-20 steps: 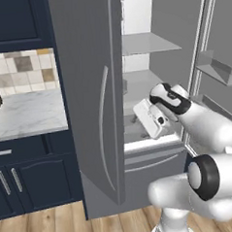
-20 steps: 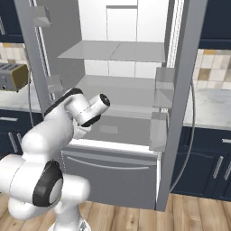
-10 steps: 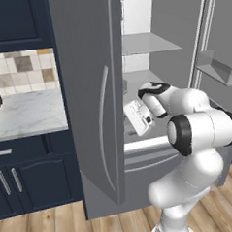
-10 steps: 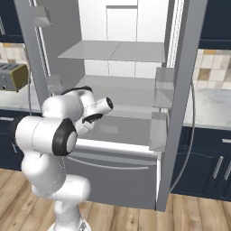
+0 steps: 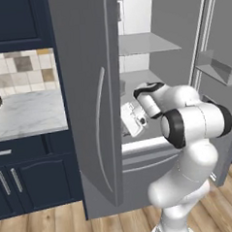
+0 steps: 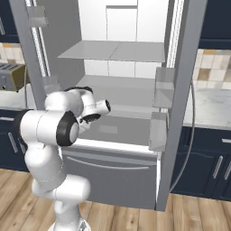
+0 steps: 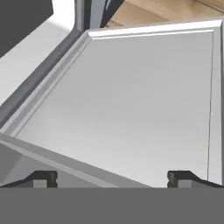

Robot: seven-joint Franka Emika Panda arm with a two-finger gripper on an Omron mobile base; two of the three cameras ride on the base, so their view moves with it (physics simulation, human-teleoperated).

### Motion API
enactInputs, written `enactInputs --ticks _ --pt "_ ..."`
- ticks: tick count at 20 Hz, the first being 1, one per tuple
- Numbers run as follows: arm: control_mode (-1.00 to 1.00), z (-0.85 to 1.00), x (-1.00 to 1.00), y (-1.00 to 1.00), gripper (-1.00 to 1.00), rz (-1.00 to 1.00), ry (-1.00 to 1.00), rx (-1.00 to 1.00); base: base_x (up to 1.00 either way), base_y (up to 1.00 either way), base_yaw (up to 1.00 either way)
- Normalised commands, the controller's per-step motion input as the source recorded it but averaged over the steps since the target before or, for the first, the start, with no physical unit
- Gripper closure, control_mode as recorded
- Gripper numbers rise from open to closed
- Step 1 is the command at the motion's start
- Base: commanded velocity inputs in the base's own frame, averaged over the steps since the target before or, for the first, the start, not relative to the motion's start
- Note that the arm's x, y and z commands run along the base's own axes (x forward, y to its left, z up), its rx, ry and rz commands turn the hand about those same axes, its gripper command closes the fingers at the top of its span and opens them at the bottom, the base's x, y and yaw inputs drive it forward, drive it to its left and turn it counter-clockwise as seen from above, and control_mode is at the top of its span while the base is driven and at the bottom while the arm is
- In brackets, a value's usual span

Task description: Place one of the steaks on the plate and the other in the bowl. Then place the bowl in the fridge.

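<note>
1. Reaching into the open fridge (image 6: 122, 49), the white arm (image 6: 49, 131) bends at the elbow so that its hand sits over the lower shelf (image 6: 117, 128), between the two swung-out doors.
2. The gripper (image 7: 112, 177) has its two dark fingertips (image 7: 41, 178) standing wide apart at the bottom of the hand view, with nothing between them; it carries no load.
3. The hand camera looks along the gripper at the bare pale grey inner face of the left door with a raised lip around it, and a strip of wooden floor (image 7: 166, 11) lies beyond its edge, so the hand is turned toward that door.
4. The left door (image 5: 88, 100) hangs open beside the arm in the left base view, and the right door's bins (image 6: 162, 85) stand clear on the other side, which leaves the arm room to work inside.
5. No bowl, plate or steak can be made out on the shelves or on the marble counter (image 5: 25, 116) in these views, so where they are cannot be told.
6. A toaster (image 6: 11, 76) stands on the counter left of the fridge, well apart from the arm.
7. Judging by the empty, spread jaws facing the left door's inside, the arm is likely pushing that door wider open, not holding anything for delivery.
</note>
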Motion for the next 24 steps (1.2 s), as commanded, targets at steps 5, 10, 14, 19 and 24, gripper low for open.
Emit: enactInputs --ticks 5,10,14,19,24 --pt "-1.00 0.00 -0.57 0.66 -1.00 0.02 0.00 0.01 0.00 0.00 0.00" --pt "-1.00 0.00 -0.71 0.94 -1.00 0.03 0.00 0.00 0.00 0.00 0.00" --pt "-1.00 0.00 -0.71 1.00 -1.00 0.02 0.00 0.00 0.00 0.00 0.00" --pt "-1.00 0.07 -0.64 0.56 -1.00 0.00 -0.04 -0.01 0.00 0.00 0.00" --pt "-1.00 0.12 0.02 -0.65 -1.00 0.05 -0.04 -0.18 0.00 0.00 0.00"
